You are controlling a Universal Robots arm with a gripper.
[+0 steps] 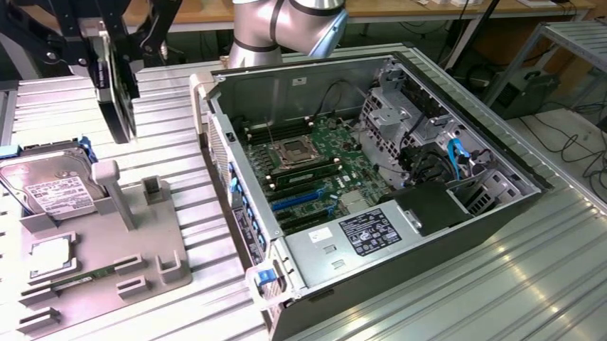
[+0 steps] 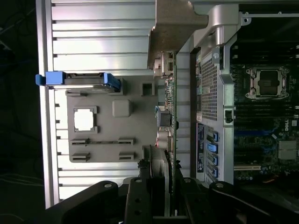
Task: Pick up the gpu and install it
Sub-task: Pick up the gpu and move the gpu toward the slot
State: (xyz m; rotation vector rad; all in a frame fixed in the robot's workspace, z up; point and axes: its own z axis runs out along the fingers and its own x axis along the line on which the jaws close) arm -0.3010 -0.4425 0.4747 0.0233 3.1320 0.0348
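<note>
Clamping the gpu between its two black fingers, the gripper has its jaws pressed onto the card's flat sides. In the wrist view the card shows edge-on, a thin green strip with a ribbed heatsink near the fingers. In the exterior view the gripper sits high at the exterior view's left, and the gpu hangs below it as a dark upright slab, clear of the table. From the wrist view the card lies over the side of the grey holder nearest the computer case, outside the case. The holder carries a hard drive with a white label, standing in blue brackets, a square processor in its recess, and a narrow memory stick. The case lies open on its side at the exterior view's right of the holder, its motherboard exposed with blue slots facing up.
</note>
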